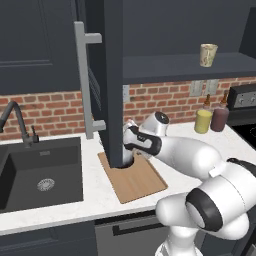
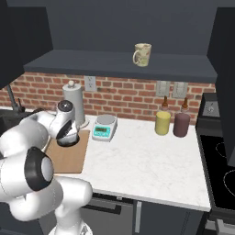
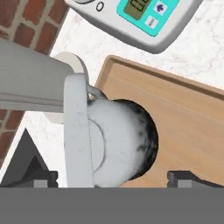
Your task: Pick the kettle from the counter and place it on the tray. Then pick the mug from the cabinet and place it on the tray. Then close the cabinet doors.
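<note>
This was a rendered home kitchen. A white marbled counter (image 2: 151, 160) ran beneath a red brick backsplash (image 2: 124, 98), with a black sink (image 1: 40, 175) and faucet (image 1: 15, 122) set into it, dark wall cabinets (image 1: 35, 45) above, and a black stove (image 2: 220, 170) at one end.

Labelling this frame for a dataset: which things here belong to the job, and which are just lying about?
Job:
kettle, on the tray
tray
mug, on the cabinet shelf
cabinet door, open
claw, open around the kettle

Lying about:
scale
paper-towel roll
yellow bottle
dark red bottle
sink
</note>
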{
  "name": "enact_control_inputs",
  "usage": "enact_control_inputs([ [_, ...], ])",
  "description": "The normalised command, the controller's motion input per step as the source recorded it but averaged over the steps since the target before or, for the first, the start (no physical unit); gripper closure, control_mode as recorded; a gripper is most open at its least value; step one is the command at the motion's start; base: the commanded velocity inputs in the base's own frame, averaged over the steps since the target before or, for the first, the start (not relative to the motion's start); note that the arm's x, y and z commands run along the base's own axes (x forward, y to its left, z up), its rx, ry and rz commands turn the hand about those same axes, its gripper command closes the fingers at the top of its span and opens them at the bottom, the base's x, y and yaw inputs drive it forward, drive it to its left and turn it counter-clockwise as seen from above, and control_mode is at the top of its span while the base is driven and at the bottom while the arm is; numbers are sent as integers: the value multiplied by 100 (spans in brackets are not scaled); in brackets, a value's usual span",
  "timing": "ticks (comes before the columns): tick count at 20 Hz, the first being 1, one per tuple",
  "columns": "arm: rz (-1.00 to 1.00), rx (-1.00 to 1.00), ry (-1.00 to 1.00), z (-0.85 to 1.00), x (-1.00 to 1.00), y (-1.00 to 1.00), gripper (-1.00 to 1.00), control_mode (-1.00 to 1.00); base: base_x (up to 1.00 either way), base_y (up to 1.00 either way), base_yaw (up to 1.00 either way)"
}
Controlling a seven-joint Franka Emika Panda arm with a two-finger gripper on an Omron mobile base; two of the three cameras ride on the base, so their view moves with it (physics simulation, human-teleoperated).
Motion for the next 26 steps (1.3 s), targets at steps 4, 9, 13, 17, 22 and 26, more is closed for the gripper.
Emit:
enact_control_inputs([
  [4,-13,0,-9,36,-32,0,-100,-100,0,0,0],
  [9,-8,0,-17,47,-34,0,-100,-100,0,0,0],
  [13,-6,0,-19,55,-35,0,-100,-100,0,0,0],
  [17,-4,-2,-15,40,-29,-16,-100,-100,0,0,0],
  [22,0,-16,-15,35,-28,-34,-100,-100,0,0,0],
  [26,0,-16,-9,58,-22,-42,-100,-100,0,0,0],
])
